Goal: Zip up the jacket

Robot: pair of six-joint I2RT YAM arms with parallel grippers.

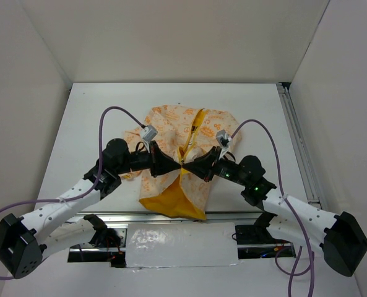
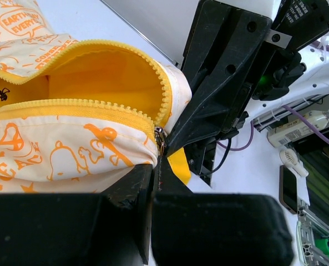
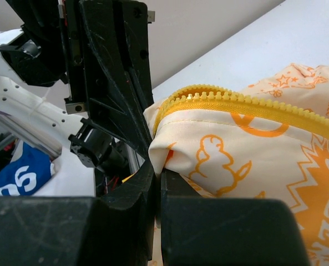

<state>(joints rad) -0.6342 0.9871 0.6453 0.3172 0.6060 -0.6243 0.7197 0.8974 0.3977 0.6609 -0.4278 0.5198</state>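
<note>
Jacket [image 1: 171, 120] lying crumpled in the middle of the table [image 1: 90, 124], front gaping and yellow lining showing, zipper [image 2: 97, 105] teeth parting above the slider [image 2: 160, 138]. Being pinched from either side by the left gripper [image 1: 172, 166] and the right gripper [image 1: 194, 166], both clamped shut on fabric just beside that slider, tips nearly meeting. Probably keeping the two edges taut and lined up, readying the slider for pulling along the teeth.

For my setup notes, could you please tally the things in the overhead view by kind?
jacket: 1
robot arms: 2 (left arm, right arm)
purple cables: 2 (left cable, right cable)
table: 1
Total: 6
</note>
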